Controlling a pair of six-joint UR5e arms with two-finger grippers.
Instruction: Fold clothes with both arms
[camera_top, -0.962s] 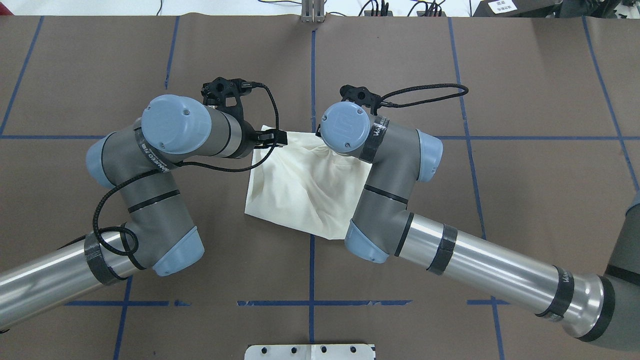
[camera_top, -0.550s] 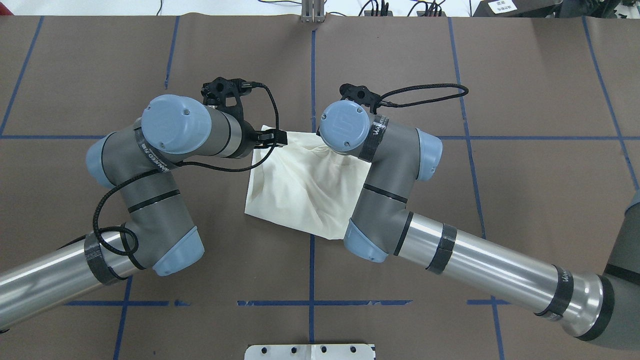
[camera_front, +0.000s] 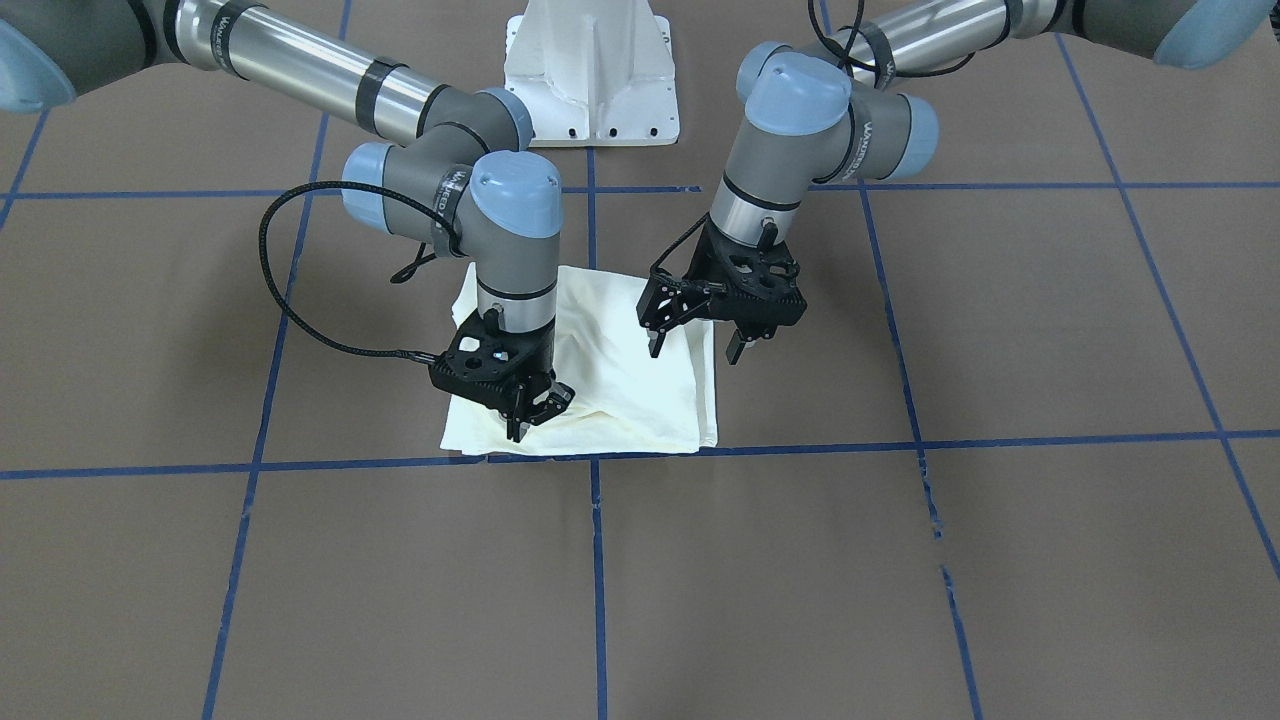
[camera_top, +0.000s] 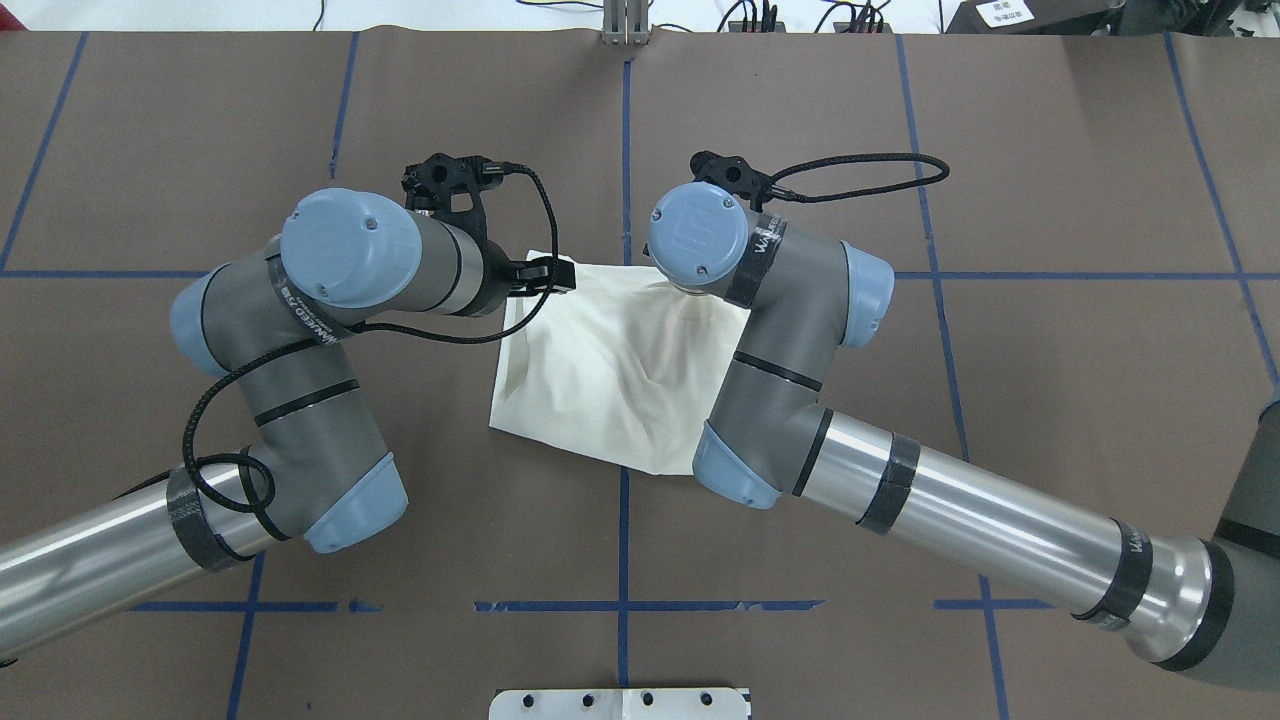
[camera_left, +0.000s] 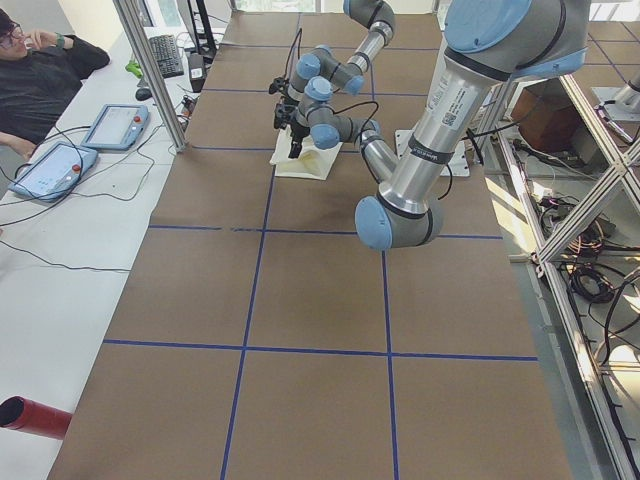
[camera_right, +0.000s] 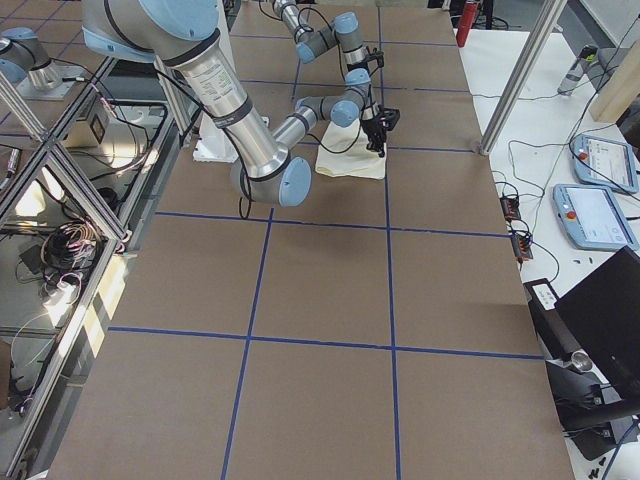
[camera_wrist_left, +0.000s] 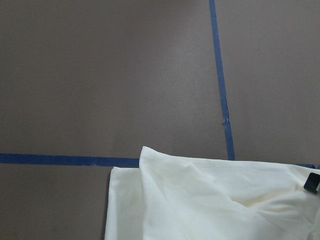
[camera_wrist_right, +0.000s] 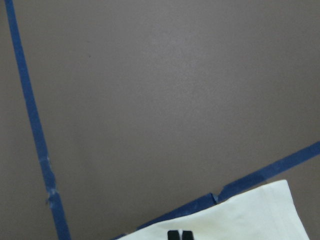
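The cream T-shirt (camera_front: 620, 380) lies folded into a rough square at the table's middle, plain side up (camera_top: 590, 370). My right gripper (camera_front: 520, 425) points straight down at the shirt's far corner, shut on the cloth there. Its two fingertips (camera_wrist_right: 180, 235) sit close together over the hem. In the overhead view its own wrist hides it. My left gripper (camera_front: 694, 348) hovers open well above the shirt's opposite far corner, nothing between its fingers (camera_top: 548, 276). One left fingertip (camera_wrist_left: 312, 181) shows over the cloth (camera_wrist_left: 210, 200).
Blue tape lines (camera_top: 625, 150) grid the brown table. The white pedestal base (camera_front: 590, 70) stands at the robot's side. A seated person (camera_left: 40, 70) and tablets (camera_left: 50, 170) are beyond the far edge, and more pendants (camera_right: 600, 215) lie on the side bench.
My right wrist has shifted a little farther away and to the right. The bunched cloth under it has flattened out. The left arm has stayed put.
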